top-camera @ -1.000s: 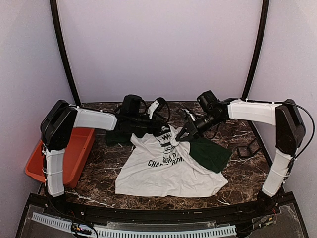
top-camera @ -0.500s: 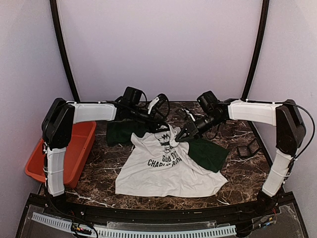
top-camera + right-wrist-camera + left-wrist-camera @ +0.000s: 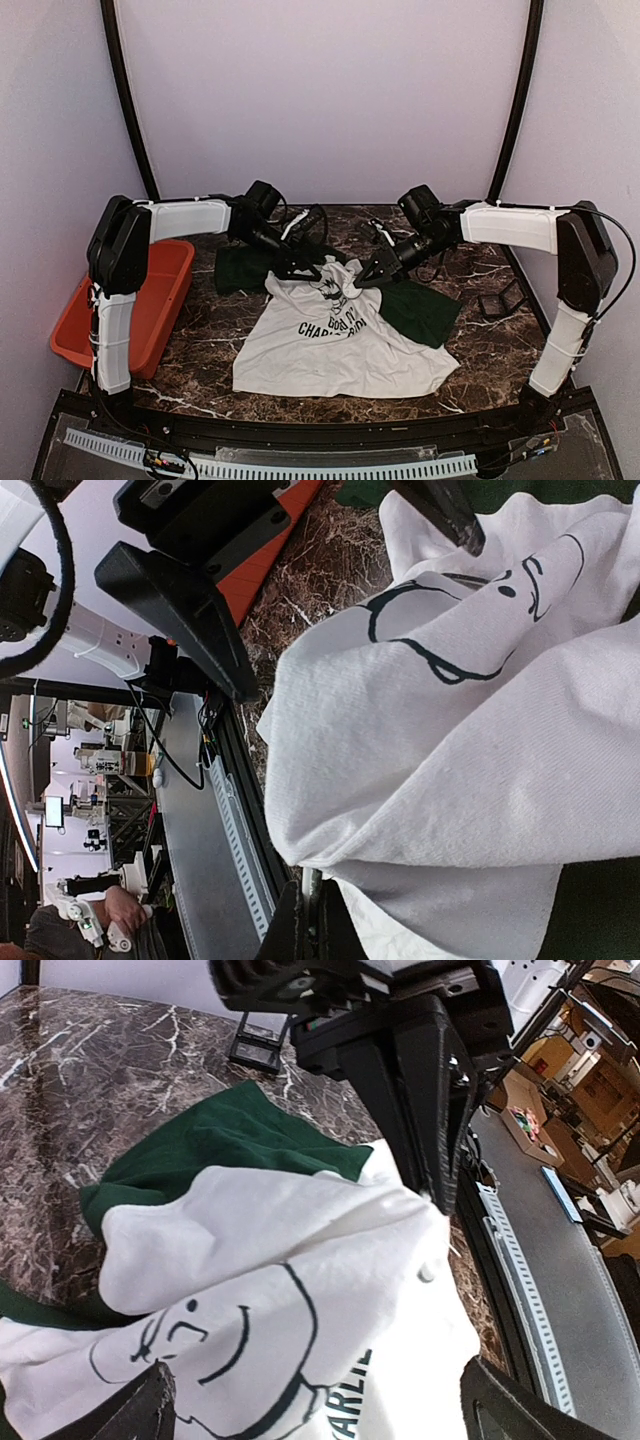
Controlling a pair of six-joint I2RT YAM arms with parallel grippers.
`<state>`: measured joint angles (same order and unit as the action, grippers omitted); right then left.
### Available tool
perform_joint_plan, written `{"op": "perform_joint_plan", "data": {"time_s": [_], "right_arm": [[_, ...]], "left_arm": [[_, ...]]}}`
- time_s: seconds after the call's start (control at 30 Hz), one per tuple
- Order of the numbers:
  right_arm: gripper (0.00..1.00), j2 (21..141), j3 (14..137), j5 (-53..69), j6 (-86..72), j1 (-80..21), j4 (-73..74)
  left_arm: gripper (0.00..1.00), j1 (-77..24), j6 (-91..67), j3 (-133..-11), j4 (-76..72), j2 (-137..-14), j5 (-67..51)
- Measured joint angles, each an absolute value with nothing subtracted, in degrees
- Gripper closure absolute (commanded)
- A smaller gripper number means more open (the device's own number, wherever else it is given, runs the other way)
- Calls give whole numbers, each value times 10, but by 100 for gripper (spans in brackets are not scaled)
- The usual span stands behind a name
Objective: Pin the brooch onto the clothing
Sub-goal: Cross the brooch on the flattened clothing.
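Backing away from the fold, the left gripper (image 3: 298, 262) now stands spread wide and empty. Right gripper (image 3: 368, 272) stays clenched on the T-shirt (image 3: 335, 350), lifting its chest off the table (image 3: 200, 340). One pale stud (image 3: 425, 1274) there may be the brooch, possibly just pinned.

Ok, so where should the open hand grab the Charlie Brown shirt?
Probably the raised white fold of the T-shirt, beside where the shut right gripper pinches it. The open left gripper should come from its own side, straddling the ridge: there the cloth stands off the table, elsewhere it lies flat.
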<state>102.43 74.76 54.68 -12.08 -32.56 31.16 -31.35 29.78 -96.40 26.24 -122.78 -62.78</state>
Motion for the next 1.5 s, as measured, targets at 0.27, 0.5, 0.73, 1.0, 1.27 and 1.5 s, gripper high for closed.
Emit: {"op": "perform_joint_plan", "data": {"time_s": [0.27, 0.5, 0.73, 1.0, 1.27, 1.5], "right_arm": [[100, 1024, 748, 547, -123, -324, 312], [100, 1024, 747, 547, -123, -325, 313], [100, 1024, 747, 547, -123, -324, 313], [100, 1024, 747, 547, -123, -324, 314], [100, 1024, 747, 547, -123, -324, 314], [100, 1024, 747, 547, -123, -325, 315]], "left_arm": [[1, -315, 275, -952, 245, -1228, -670], [1, -329, 184, -948, 159, -1232, -692], [3, -362, 204, -1040, 215, -1280, -694], [10, -375, 249, -1077, 294, -1301, -695], [25, -375, 260, -1081, 316, -1321, -701], [27, -375, 263, -1096, 320, -1336, -712]]}}
